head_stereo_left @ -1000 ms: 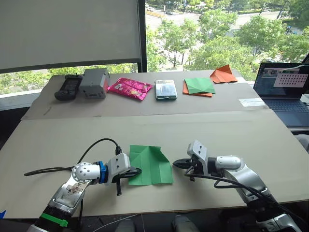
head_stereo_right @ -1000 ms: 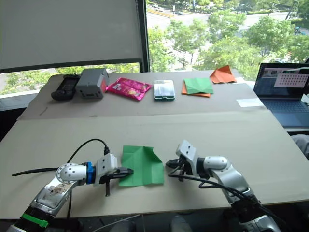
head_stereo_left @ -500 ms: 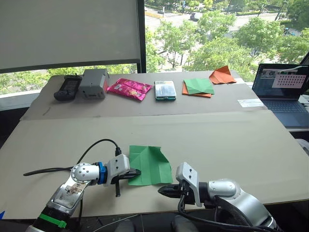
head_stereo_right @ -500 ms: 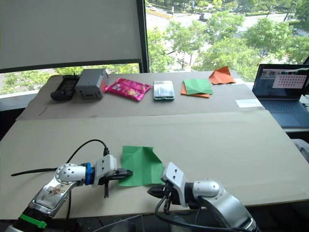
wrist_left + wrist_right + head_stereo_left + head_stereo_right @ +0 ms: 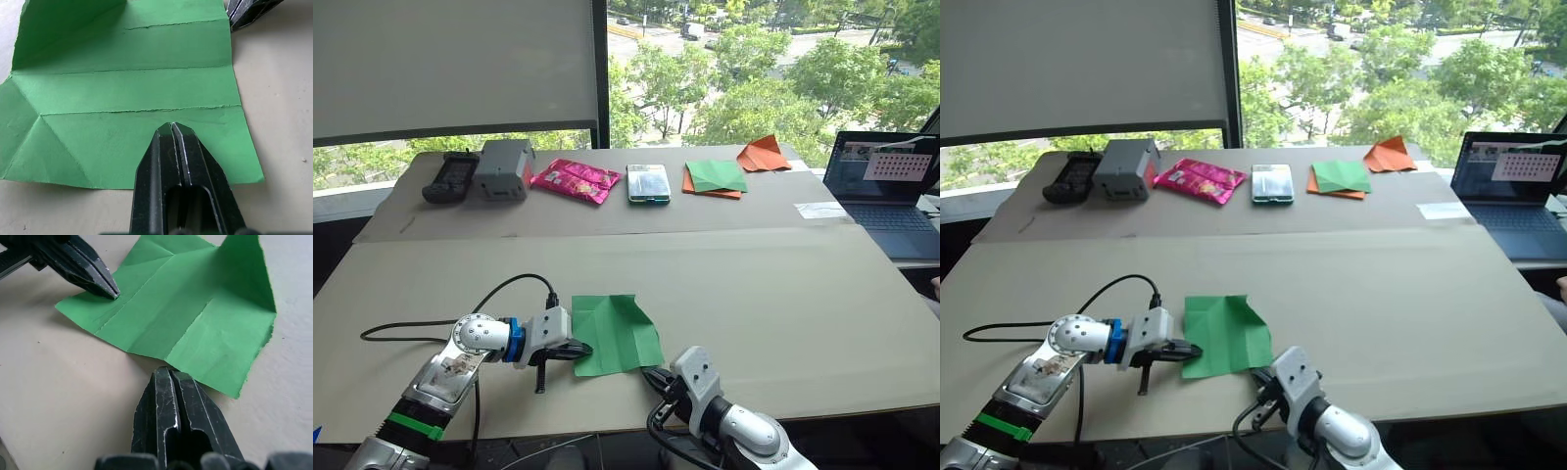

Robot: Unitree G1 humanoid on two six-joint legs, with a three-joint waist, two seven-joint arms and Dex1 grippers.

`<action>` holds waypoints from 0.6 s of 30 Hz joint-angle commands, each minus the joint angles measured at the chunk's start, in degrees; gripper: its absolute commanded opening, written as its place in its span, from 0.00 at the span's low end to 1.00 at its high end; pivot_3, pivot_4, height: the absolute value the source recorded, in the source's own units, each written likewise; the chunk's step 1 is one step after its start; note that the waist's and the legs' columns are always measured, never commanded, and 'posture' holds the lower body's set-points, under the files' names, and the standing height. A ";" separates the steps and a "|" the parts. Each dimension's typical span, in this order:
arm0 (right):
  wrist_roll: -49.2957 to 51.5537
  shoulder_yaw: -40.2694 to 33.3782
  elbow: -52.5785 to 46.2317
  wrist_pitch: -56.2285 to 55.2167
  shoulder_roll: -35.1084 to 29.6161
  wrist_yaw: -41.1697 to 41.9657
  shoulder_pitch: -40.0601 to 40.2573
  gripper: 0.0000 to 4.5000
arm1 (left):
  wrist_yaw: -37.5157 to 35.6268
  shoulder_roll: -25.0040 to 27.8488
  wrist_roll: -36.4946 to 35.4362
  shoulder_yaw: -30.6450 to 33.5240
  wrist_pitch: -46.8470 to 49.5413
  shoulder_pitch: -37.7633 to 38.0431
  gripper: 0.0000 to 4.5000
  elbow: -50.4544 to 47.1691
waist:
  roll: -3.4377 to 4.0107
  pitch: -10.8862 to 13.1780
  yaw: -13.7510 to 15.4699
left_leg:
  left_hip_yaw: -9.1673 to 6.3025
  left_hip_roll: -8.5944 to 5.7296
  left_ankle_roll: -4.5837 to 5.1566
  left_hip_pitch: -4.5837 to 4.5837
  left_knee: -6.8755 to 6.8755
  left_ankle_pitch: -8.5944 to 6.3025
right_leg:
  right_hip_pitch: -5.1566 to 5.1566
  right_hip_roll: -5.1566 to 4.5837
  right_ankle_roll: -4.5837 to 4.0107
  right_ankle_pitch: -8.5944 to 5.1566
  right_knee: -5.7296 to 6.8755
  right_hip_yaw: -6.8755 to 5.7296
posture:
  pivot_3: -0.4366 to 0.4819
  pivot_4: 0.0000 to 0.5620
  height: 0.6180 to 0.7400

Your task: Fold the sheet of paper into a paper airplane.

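One green sheet (image 5: 616,333) is lying flat on the near part of the table (image 5: 783,284), close to the front edge, between the two grippers. It is showing several straight creases, and one corner at its far side is standing up a little from the surface.

The left gripper (image 5: 579,349) is lying low at the sheet's left edge, its two fingers pressed together with no gap, and the tips are resting on top of the paper just inside that edge. From its wrist camera the closed tips (image 5: 171,128) are sitting on the green surface at one of the creases. One black cable (image 5: 499,291) is looping from this arm across the table.

The right gripper (image 5: 655,376) is sitting at the sheet's near right corner, its fingers also closed together. In its wrist view the tips (image 5: 166,371) are meeting the paper's near edge; whether they are on it or just at it cannot be told.

Along the far side of the table, one each: a black controller (image 5: 451,177), a grey box (image 5: 504,167), a pink packet (image 5: 576,179), a clear-lidded plastic case, a green-and-orange stack (image 5: 715,177) and an orange fold (image 5: 765,152). One laptop (image 5: 885,184) is standing open at the right.
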 commanded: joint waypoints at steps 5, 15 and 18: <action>1.77 -3.73 6.60 -12.68 8.07 -5.31 2.57 0.01 | -1.22 0.29 0.63 -0.50 -0.28 -1.53 0.00 1.74 | -0.44 0.04 1.23 | -0.10 0.13 0.11 0.03 -0.46 0.07 | -0.05 0.01 -0.22 -0.12 0.02 -0.28 | 0.48 0.27 1.00; 7.01 -3.78 12.72 -13.81 8.54 3.51 -8.67 0.01 | -0.76 -0.61 1.19 -0.49 -0.69 -2.72 0.00 2.75 | -0.05 0.14 0.80 | -0.11 0.19 0.42 0.03 -0.40 0.27 | 0.05 0.03 -0.31 -0.16 0.08 -0.39 | 0.48 0.27 1.00; 8.33 -2.76 13.79 -12.92 7.69 7.38 -11.76 0.01 | -0.53 -0.79 1.37 -0.35 -0.85 -2.63 0.00 2.83 | 0.01 0.14 0.86 | -0.11 0.17 0.43 0.02 -0.35 0.27 | 0.06 0.04 -0.28 -0.14 0.12 -0.38 | 0.48 0.27 1.00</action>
